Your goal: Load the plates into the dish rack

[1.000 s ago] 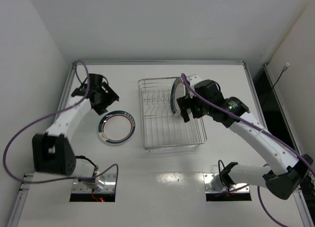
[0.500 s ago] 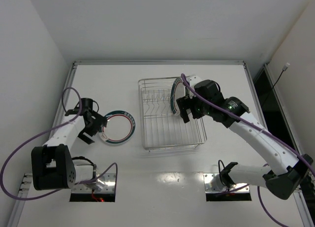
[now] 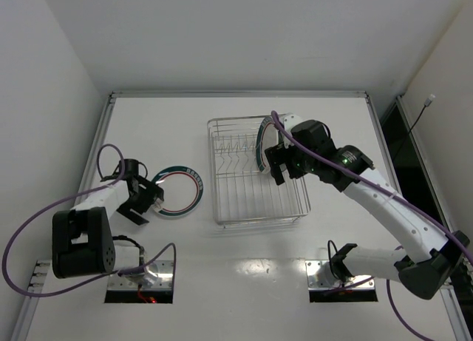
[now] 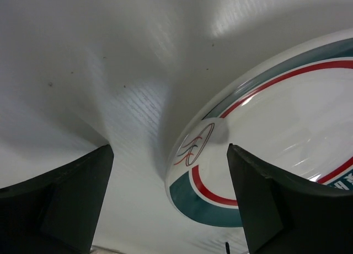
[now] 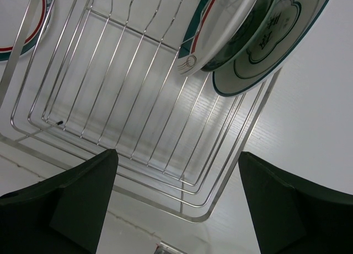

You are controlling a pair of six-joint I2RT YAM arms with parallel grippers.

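A white plate with a dark green and red rim band [image 3: 179, 191] lies flat on the table left of the dish rack [image 3: 244, 200]. My left gripper [image 3: 148, 202] is open, low at the plate's left edge. In the left wrist view the plate's rim [image 4: 220, 182] sits between the open fingers [image 4: 60, 204], not clamped. My right gripper [image 3: 279, 166] is open and empty above the rack [image 5: 138, 100]. Three plates stand at the rack's far right end [image 3: 261, 145]: a green-rimmed one [image 5: 226, 17], a teal one [image 5: 251, 36] and a dark-motif one [image 5: 281, 28].
The rack stands in the middle of the white table, with raised table edges at the back [image 3: 236, 94] and left [image 3: 100, 145]. The row of wire prongs [image 3: 233, 145] left of the standing plates holds nothing.
My left arm has swung from the back left toward the near side and come down at the flat plate's left edge. The right arm has hardly moved.
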